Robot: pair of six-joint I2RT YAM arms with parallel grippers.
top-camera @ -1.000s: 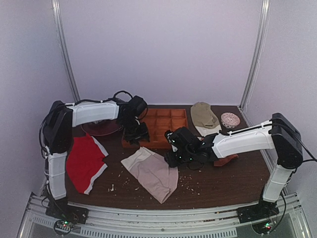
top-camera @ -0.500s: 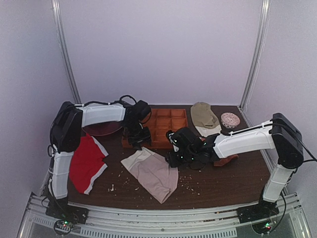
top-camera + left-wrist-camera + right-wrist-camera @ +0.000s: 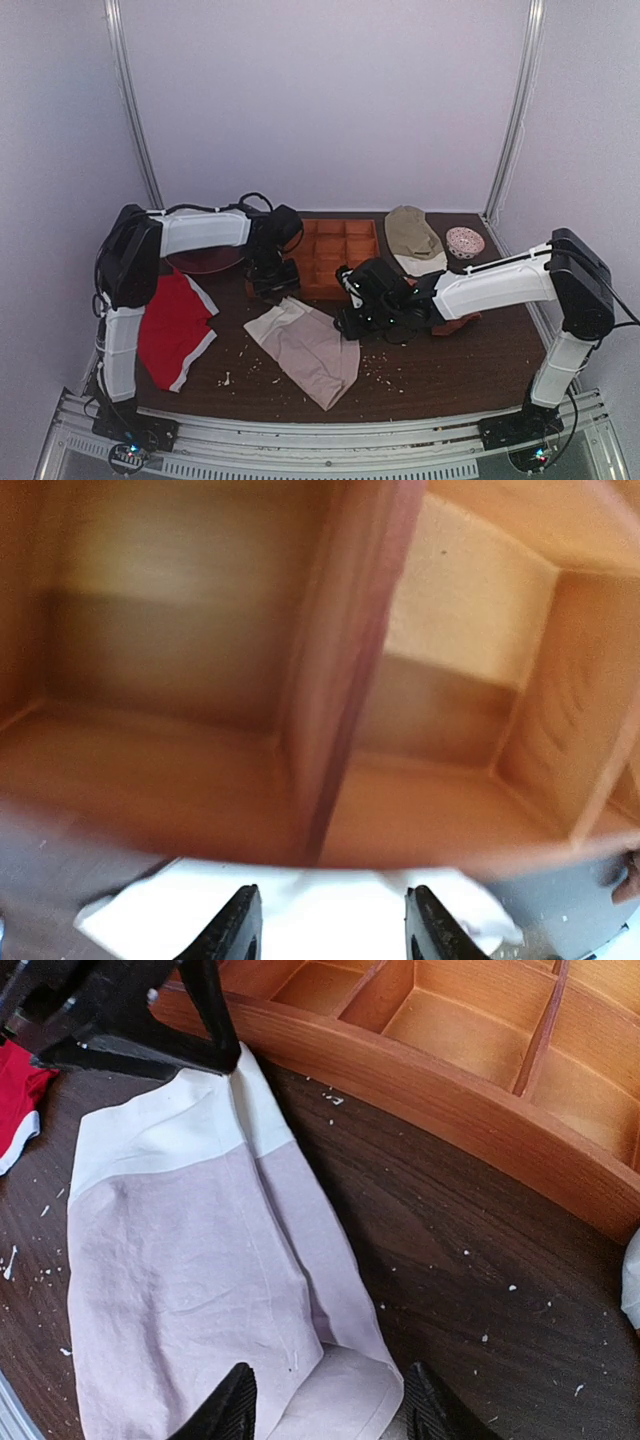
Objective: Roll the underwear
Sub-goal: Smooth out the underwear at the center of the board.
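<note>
Underwear (image 3: pixel 305 345) spread flat, your left gripper (image 3: pixel 332 892) apart above the waistband (image 3: pixel 170 1125), your right gripper (image 3: pixel 330 1367) apart astride the hem (image 3: pixel 350 1400).

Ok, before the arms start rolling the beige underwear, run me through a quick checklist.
1. Underwear spread flat: ok, bar one turned-over hem corner.
2. White waistband at the left jaws: ok.
3. Left jaws open: ok.
4. Right jaws open astride the hem: ok.
5. Cloth clear of the wooden tray: cannot tell; the waistband lies right beside its wall.
6. Red garment apart from the underwear: ok.
</note>
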